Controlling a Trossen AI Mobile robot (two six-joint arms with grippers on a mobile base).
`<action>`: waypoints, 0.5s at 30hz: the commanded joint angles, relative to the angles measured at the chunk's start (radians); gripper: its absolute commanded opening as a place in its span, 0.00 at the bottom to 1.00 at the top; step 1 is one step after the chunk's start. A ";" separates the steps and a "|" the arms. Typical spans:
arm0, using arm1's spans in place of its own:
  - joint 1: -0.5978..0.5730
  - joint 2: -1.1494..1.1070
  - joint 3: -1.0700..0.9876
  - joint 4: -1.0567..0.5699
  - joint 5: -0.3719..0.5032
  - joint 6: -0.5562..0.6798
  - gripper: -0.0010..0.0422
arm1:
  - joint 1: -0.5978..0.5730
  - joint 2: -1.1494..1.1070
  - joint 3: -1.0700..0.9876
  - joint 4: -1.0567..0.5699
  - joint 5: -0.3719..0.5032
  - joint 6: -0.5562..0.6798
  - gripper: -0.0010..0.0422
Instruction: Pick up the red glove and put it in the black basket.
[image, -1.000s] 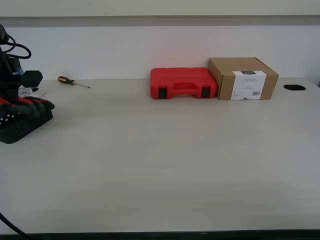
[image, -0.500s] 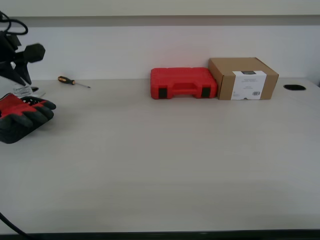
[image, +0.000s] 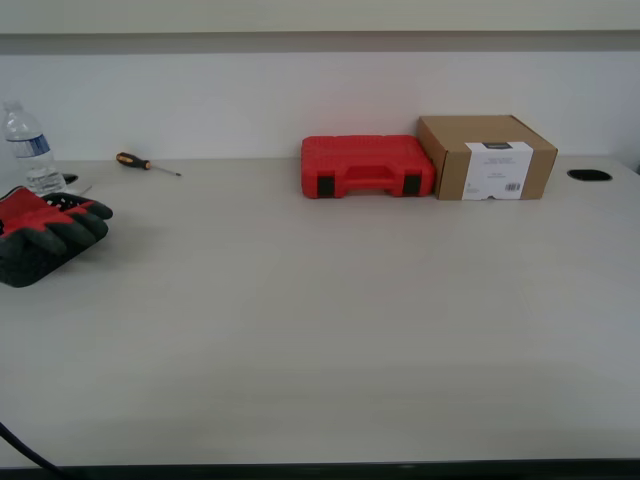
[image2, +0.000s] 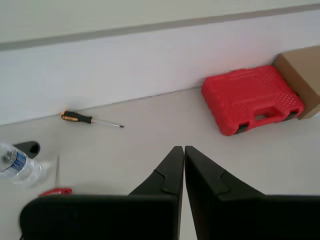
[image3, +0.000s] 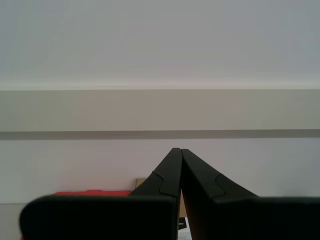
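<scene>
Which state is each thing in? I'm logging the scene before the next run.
red glove: lying on top of the black basket, released.
red tool case: closed, latches down.
cardboard box: closed.
water bottle: upright.
screwdriver: lying flat.
my first gripper: shut, empty.
my second gripper: shut, empty.

Pale tabletop (image: 350, 330), white wall (image: 250, 100).

The soft knit red glove (image: 45, 222) lies in the low black perforated plastic basket (image: 22, 268), well to the exterior view's left of the rigid red plastic tool case (image: 366, 166); the brown cardboard box (image: 487, 157) sits just beside that case.
</scene>
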 joint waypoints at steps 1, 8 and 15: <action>0.001 0.000 0.001 -0.001 0.000 0.003 0.02 | -0.066 -0.075 0.000 -0.004 0.003 0.031 0.02; 0.001 0.000 0.001 -0.004 0.000 0.003 0.02 | -0.204 -0.212 -0.004 -0.012 -0.058 0.033 0.02; 0.001 0.000 0.001 -0.008 0.000 0.003 0.02 | -0.204 -0.233 -0.005 -0.020 -0.060 -0.034 0.02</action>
